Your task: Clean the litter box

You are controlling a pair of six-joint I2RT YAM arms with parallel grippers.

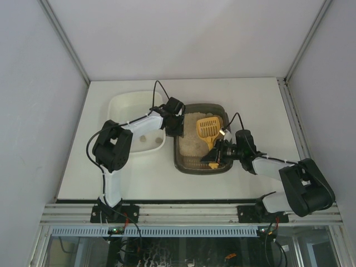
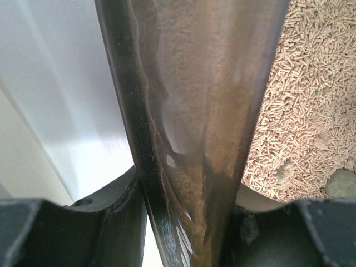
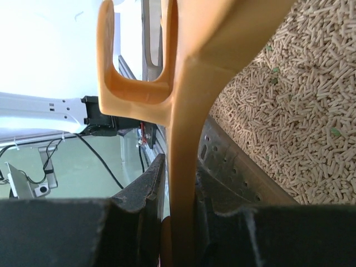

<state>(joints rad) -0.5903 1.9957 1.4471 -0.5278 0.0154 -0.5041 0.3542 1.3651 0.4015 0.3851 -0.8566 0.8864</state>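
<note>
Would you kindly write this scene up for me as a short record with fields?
litter box: dark brown-grey rounded plastic tray, pale pellet litter inside
scoop: yellow slotted plastic scoop, head over the litter
white tray: rounded white plastic tray, left of the litter box
left fingers: shut on the litter box's left wall
right fingers: shut on the scoop's handle

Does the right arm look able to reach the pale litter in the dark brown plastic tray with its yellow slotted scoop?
Probably yes: the right gripper clamps the handle of the yellow slotted scoop, whose head is over the uncovered litter.
</note>
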